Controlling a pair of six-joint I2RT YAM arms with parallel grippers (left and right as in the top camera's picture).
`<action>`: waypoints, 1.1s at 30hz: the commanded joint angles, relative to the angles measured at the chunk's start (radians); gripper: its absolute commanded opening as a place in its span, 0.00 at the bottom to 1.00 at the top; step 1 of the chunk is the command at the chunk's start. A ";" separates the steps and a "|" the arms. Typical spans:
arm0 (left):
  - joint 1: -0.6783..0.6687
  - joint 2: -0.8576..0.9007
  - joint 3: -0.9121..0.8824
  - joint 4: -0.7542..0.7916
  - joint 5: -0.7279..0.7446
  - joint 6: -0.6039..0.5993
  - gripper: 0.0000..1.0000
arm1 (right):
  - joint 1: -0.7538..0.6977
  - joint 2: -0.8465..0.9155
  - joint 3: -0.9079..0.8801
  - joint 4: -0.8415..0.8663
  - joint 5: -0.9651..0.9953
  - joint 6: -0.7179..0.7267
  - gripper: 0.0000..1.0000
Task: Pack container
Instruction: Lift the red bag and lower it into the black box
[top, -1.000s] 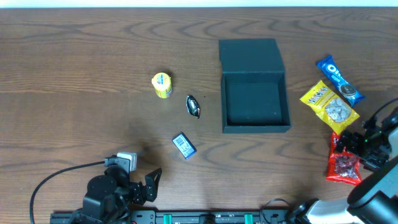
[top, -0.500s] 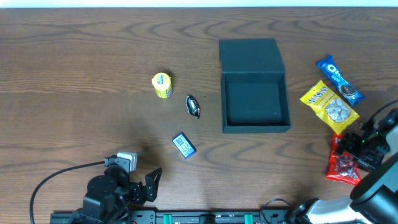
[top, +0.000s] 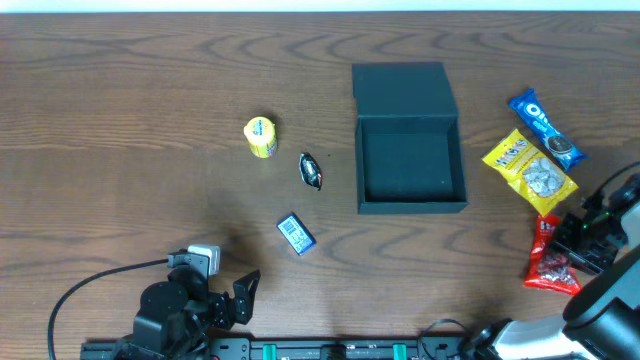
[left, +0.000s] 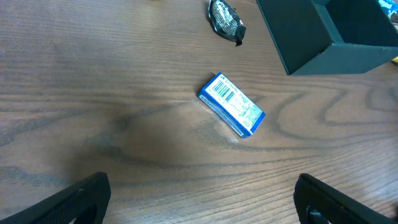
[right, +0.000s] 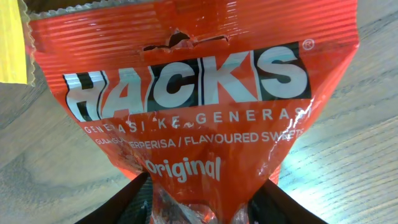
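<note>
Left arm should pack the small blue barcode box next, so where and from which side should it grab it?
Probably best from straight above: take the blue barcode box across its narrow width, on its two long sides. It lies flat and diagonal on the table, both long sides free, so turn the wrist to match.

container (top: 412, 207) open upward, lid (top: 403, 90) raised behind; yellow packet (top: 530, 168) near right wall.

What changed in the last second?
Right tool closed partway around the red Hacks packet. Its fingers flank the packet; grip unclear. Packet, container and open left tool show no clear shift.
</note>
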 joint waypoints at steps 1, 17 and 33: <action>0.003 -0.006 -0.005 0.004 -0.007 0.000 0.95 | -0.006 0.002 -0.004 0.009 -0.001 0.016 0.43; 0.003 -0.006 -0.010 0.008 -0.007 0.000 0.95 | -0.006 0.002 0.004 0.011 -0.001 0.021 0.11; 0.003 -0.006 -0.010 0.008 -0.007 -0.001 0.95 | -0.004 0.000 0.143 -0.180 -0.093 0.098 0.01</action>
